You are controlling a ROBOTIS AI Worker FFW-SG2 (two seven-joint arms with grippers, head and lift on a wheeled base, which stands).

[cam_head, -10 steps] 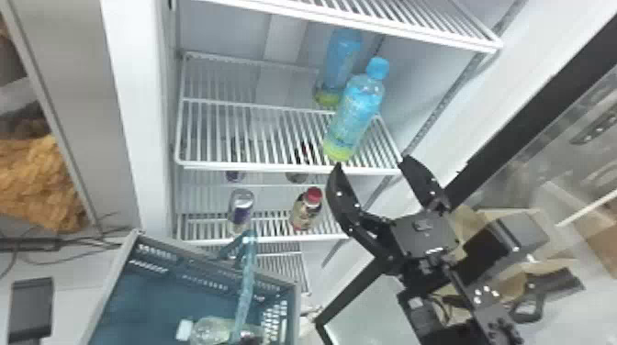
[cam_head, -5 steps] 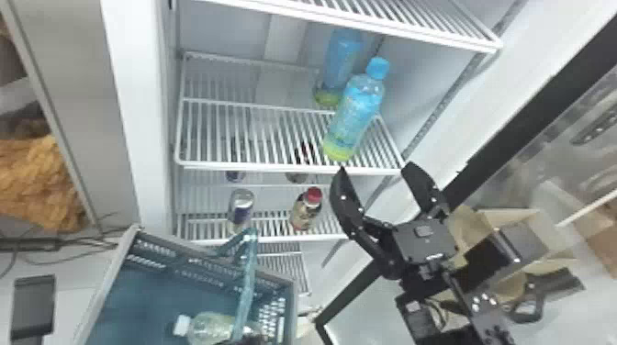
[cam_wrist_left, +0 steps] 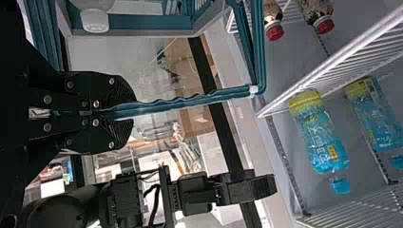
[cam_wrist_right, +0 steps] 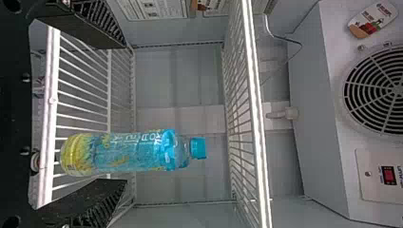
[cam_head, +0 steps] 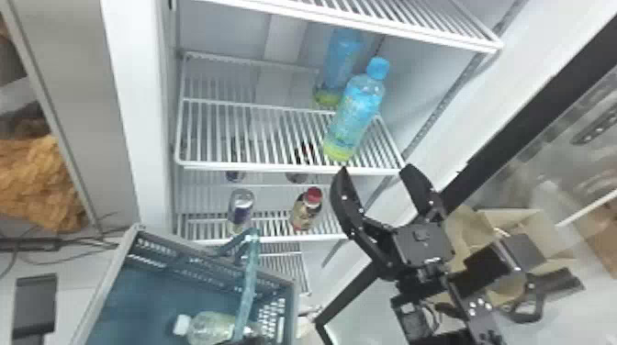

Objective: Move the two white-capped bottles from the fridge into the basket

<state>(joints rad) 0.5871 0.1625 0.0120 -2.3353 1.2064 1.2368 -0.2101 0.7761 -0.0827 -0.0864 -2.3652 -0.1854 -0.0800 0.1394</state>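
The handle [cam_head: 249,280] of the basket [cam_head: 294,312] is gripped by the closed fingers of the left gripper [cam_head: 248,340]. In the left wrist view, the handle is seen pinched between the finger pads [cam_wrist_left: 119,97] and extended out past their tips. One white-capped bottle [cam_head: 209,325] is seen lying on its side in the basket, near the left fingers and beside the handle.

The fingers of the right gripper [cam_head: 374,170] are spread wide, with nothing held between them. They are pointed toward the fridge [cam_head: 229,27], near the front edge of a wire shelf [cam_head: 289,167]. Ahead of them, a blue-capped bottle [cam_head: 353,114] is seen upright on that shelf; in the right wrist view it is framed between the two fingers. A second blue-capped bottle [cam_head: 342,59] is placed behind it, farther from the fingers. Below that shelf, a can [cam_head: 241,211] and a red-capped bottle [cam_head: 306,211] are seen, the bottle nearer to the right fingers.
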